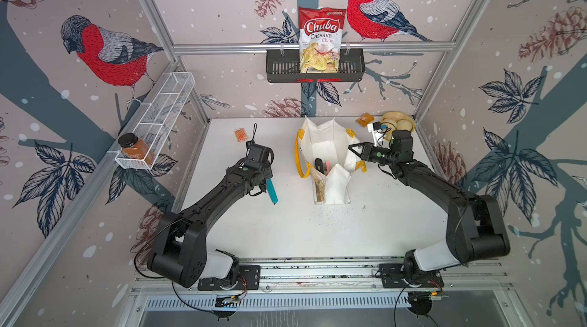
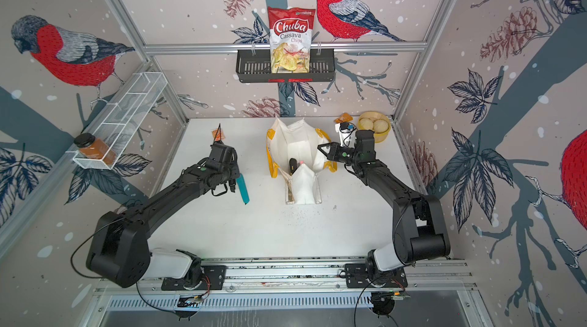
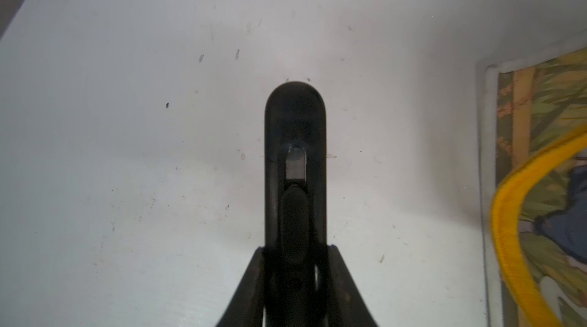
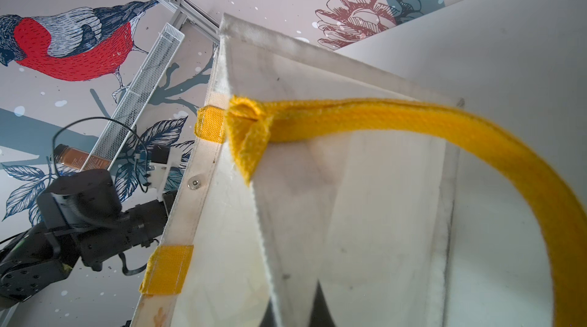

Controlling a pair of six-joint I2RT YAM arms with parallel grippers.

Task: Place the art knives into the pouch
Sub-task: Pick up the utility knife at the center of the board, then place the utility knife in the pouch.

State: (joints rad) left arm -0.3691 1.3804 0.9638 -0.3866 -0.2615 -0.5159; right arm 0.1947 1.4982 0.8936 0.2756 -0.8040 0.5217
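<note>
The art knife [image 1: 272,191] is a black stick held above the table left of the pouch. It looks dark in the left wrist view [image 3: 295,138], where my left gripper [image 3: 295,252] is shut on it. The pouch [image 1: 320,138] is a white fabric bag with yellow handles [image 1: 298,157], standing open at mid-table. A dark object and a pink one [image 1: 318,165] lie inside it. My right gripper [image 1: 352,148] is shut on the pouch's right wall, and the white fabric [image 4: 349,182] runs between its fingertips [image 4: 293,312].
An orange packet [image 1: 240,134] lies at the back left of the table. A basket of buns [image 1: 398,122] and another orange packet [image 1: 364,118] sit at the back right. A chips bag [image 1: 320,39] stands in a black wall basket; a spice jar [image 1: 135,149] sits in the white wire shelf.
</note>
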